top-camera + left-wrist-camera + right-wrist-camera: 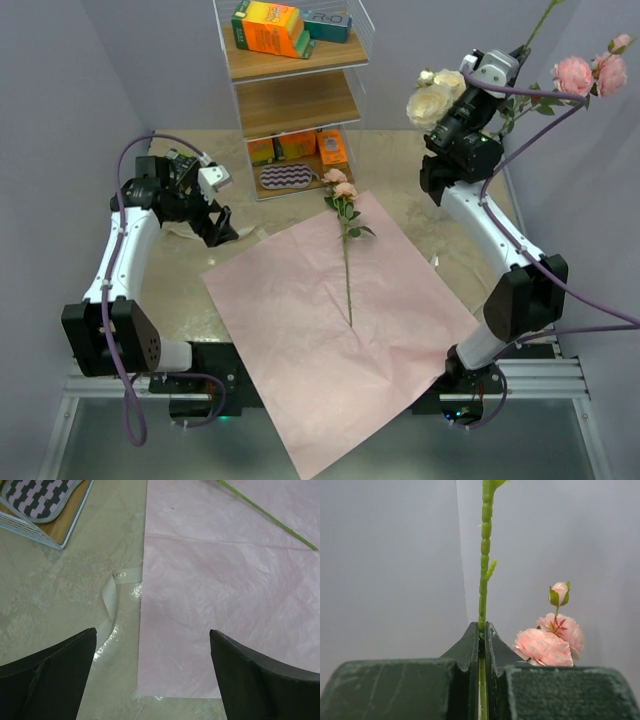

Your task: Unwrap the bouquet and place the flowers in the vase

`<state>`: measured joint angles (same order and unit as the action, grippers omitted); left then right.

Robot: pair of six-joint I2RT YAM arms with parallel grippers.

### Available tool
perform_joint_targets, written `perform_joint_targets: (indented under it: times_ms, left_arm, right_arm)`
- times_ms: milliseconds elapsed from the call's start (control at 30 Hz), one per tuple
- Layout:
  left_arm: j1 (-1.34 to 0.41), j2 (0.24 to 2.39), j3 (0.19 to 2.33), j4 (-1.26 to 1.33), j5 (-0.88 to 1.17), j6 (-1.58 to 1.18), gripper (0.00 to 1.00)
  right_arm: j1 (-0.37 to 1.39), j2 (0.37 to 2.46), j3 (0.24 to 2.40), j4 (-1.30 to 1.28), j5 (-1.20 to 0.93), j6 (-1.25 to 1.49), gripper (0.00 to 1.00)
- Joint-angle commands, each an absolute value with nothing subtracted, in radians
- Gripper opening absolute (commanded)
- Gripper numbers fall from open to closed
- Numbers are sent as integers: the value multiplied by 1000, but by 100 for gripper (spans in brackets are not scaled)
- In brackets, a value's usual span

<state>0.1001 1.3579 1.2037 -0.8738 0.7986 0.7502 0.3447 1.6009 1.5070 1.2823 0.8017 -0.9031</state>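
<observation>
The bouquet is undone: its large pink sheet [330, 320] [225, 590] lies flat on the table. One pink-bloomed flower [345, 215] lies on it, stem toward me; that stem [270, 520] shows in the left wrist view. My left gripper [218, 228] [152, 631] hangs open and empty over the sheet's left edge. My right gripper [520, 52] [482, 627] is raised at the far right, shut on a green flower stem [484, 555]. Cream-white blooms [435, 100] sit beside its wrist and pink blooms [580, 75] [542, 647] beyond it. The vase is out of view.
A cream ribbon [185, 232] [110, 597] lies loose on the table left of the sheet. A wire shelf rack [290, 100] with boxes stands at the back centre, a striped pad [287, 176] [35, 500] on its lowest shelf. Walls close in on both sides.
</observation>
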Motion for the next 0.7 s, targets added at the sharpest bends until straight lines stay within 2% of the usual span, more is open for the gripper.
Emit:
perform_joint_targets:
  times_ms: [0, 400, 667]
  left_arm:
    - [112, 1400, 1301, -897, 853, 788, 99]
    - [118, 1537, 1499, -1077, 893, 847, 99]
    - [118, 1532, 1485, -1071, 882, 827, 99]
  right_arm:
    - [319, 1634, 1526, 1563, 762, -930, 0]
    - [272, 1686, 1477, 1747, 799, -877, 0]
    - [250, 1698, 1410, 1801, 813, -815, 0]
